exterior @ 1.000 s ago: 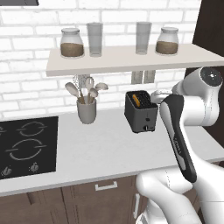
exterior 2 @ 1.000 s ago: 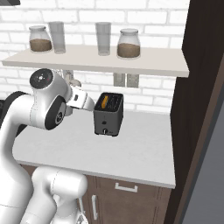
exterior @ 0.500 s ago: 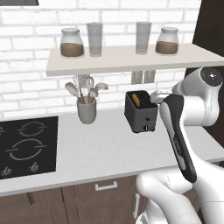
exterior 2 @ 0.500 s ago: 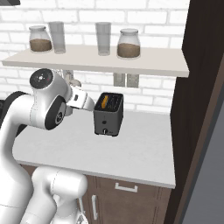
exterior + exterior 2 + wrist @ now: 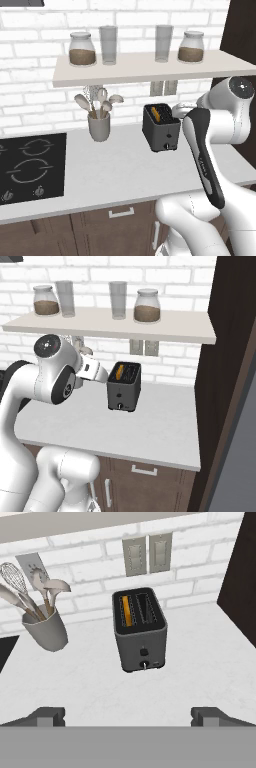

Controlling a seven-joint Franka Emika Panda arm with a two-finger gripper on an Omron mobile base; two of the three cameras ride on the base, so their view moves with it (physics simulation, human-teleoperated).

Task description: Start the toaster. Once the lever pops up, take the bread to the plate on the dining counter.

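Toaster [image 5: 140,631] — boxy, dark grey, two slots, yellow bread [image 5: 127,610] in one — jaws spread wide, empty.

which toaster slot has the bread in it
The left slot of the toaster, seen from its knob face: the bread shows yellow there, while the right slot is dark.

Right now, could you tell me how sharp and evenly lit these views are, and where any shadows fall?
Hand view: crisp, flat lighting, with no clear shadow at the foot of the toaster and the bread bright in its slot. Left base view: no shadow band under the shelf darkens the brick. Right base view: no glare, while the tall panel at the right is very dark.
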